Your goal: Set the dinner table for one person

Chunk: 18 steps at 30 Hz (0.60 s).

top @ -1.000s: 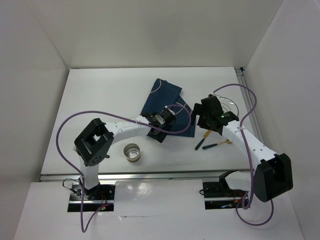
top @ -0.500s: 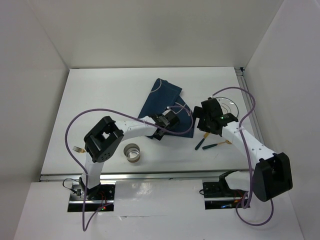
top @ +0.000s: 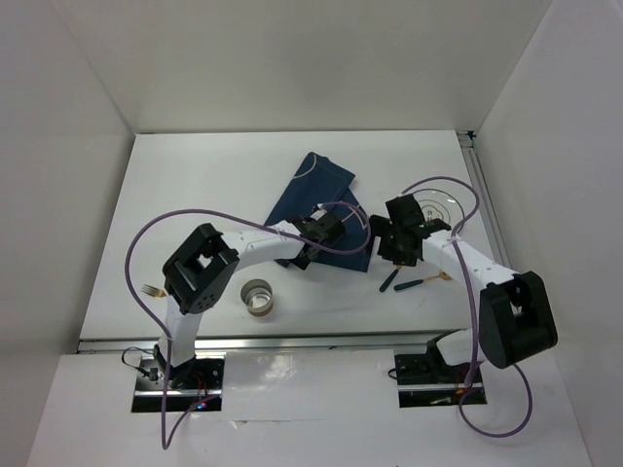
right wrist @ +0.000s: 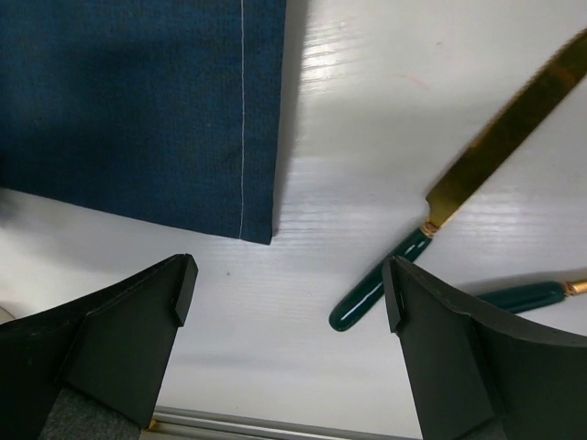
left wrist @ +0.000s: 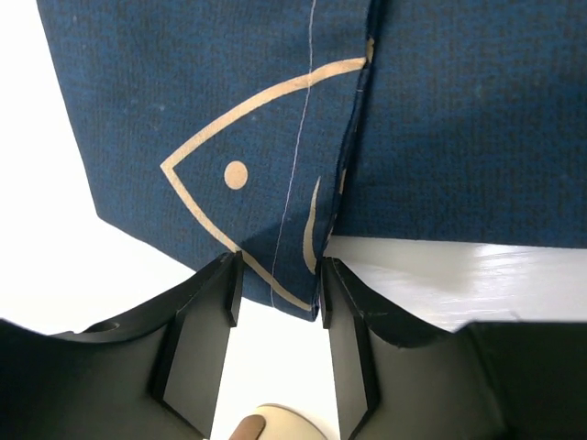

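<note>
The dinner table (top: 195, 195) is a large white top. A dark blue cloth mat (top: 313, 193) with a fish outline lies on it, partly folded over. My left gripper (top: 313, 236) is open at the mat's near edge. In the left wrist view the mat's (left wrist: 229, 110) folded corner lies between the fingertips of the left gripper (left wrist: 278, 275). My right gripper (top: 393, 245) is open and empty just right of the mat. In the right wrist view the right gripper (right wrist: 289, 280) hovers over bare table between the mat's corner (right wrist: 138, 101) and a green-handled gold knife (right wrist: 449, 206).
The knife (top: 389, 280) and a second green-handled utensil (top: 413, 284) lie near the front right. A beige round cup (top: 258, 297) stands near the front edge. A fork (top: 149, 289) lies at the left. A clear glass plate (top: 440, 208) sits at the right.
My left gripper has barely moved along the mat's near edge. My right gripper has moved left, closer to the mat's right corner.
</note>
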Motion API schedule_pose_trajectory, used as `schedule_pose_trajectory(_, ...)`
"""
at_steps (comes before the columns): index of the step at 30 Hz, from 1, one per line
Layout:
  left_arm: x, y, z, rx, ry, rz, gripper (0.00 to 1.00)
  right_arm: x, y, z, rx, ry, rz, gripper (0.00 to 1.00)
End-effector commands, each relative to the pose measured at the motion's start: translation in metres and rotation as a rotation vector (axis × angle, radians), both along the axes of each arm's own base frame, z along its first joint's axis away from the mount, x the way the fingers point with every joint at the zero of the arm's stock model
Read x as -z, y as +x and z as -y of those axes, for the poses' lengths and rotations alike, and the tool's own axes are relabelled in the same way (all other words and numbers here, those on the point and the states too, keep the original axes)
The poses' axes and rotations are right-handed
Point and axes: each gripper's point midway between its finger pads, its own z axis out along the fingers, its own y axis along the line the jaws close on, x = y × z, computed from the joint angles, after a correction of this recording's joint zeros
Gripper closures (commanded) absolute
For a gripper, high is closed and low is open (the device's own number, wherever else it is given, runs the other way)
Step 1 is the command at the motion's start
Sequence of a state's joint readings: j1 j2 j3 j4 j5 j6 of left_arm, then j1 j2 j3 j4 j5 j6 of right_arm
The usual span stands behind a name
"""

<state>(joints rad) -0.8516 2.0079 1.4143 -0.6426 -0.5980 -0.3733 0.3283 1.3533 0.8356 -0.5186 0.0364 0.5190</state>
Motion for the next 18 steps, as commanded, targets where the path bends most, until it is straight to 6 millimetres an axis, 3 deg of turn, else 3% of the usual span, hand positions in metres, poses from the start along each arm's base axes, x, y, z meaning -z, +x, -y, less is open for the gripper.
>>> schedule_pose_trajectory(1, -0.02, 0.009, -0.003, -0.036, -0.012, 0.041, 0.43, 0.001, 0.01, -0.011, -0.054, 0.045, 0.032, 0.05)
schedule_pose_trajectory(6, -0.022, 0.01, -0.007, -0.045, -0.004, 0.034, 0.45, 0.008, 0.009, -0.024, -0.102, 0.101, 0.014, 0.13)
schedule_pose_trajectory(12, -0.027, 0.015, -0.007, -0.054, -0.013, 0.042, 0.71, 0.023, 0.005, -0.035, -0.137, 0.151, -0.029, 0.17)
schedule_pose_trajectory(18, -0.039, 0.021, -0.008, -0.066, -0.016, 0.057, 0.82, 0.037, 0.002, -0.044, -0.144, 0.185, -0.053, 0.2)
